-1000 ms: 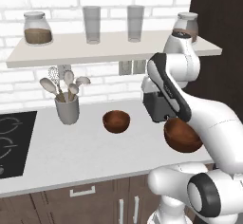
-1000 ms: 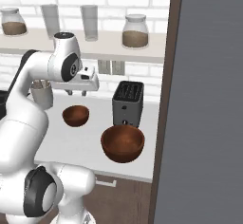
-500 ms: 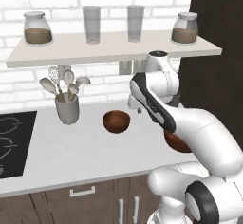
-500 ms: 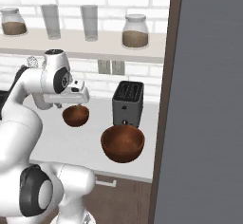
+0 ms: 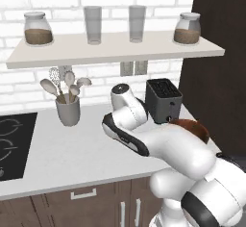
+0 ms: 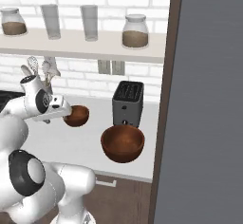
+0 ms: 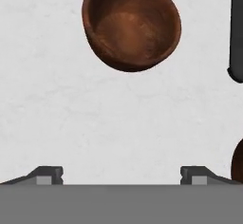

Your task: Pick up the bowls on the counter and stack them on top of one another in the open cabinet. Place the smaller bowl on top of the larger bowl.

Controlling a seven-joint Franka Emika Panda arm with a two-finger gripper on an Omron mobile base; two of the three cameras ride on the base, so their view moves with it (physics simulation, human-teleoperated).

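The counter is spreading pale grey-white across the middle of both base views, with the black stove top lying at the left edge of the left base view. The dark toaster is standing at the back of the counter, just left of the tall cabinet door that is taking up the right side of the right base view. The larger bowl is sitting upright, mouth facing up, in the lower centre of the right base view, just in front of the toaster; in the left base view only a sliver of its rim is peeking over the arm at centre right. The smaller bowl is sitting upright as well, opening upward, at the top centre of the hand view; being round, it is showing no long axis. In the right base view it is lying at centre left, well apart from the larger bowl. The grey utensil cup is standing left of centre in the left base view. The gripper is hovering above bare counter, its fingers spread wide and holding nothing, with the smaller bowl lying beyond them
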